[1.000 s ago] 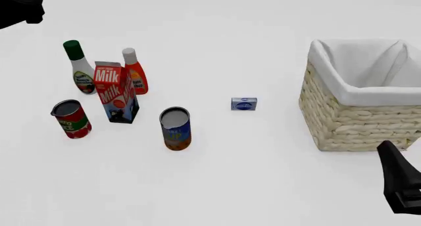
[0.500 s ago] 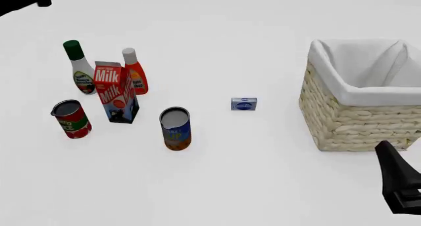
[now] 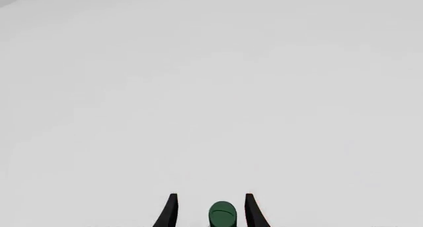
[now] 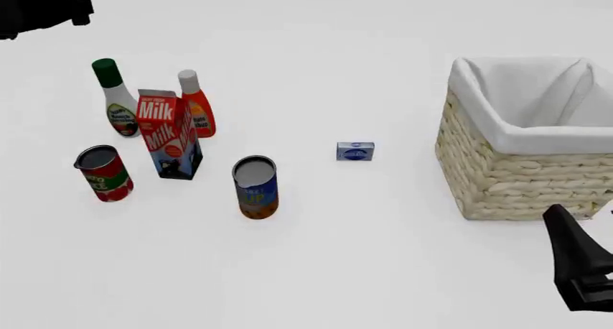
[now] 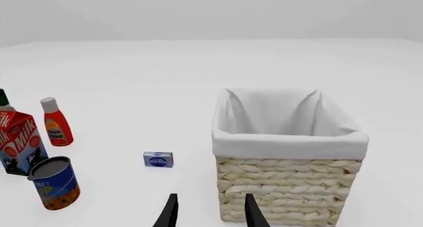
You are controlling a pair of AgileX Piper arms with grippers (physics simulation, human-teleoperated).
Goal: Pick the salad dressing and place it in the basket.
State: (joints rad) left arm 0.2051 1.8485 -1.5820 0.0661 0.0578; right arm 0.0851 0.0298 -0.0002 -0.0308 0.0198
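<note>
Two neighbours crowd salad dressing point(image 4: 115, 99): milk carton point(image 4: 168, 133), orange-red bottle point(image 4: 197, 104).

The bench point(image 4: 383, 271) was a smooth, matt white. The basket point(image 4: 507, 178) was rough woven straw wicker, lined with soft white cloth. The salad dressing point(image 4: 116, 99) looked like smooth white plastic with a paper label. The milk carton point(image 4: 169, 135) looked like printed card.

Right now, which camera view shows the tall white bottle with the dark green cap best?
The front view: the tall white salad dressing bottle stands upright and whole, label visible. The left wrist view shows only its green cap, between the left gripper fingers. The right wrist view catches just a sliver at the frame edge.
</note>
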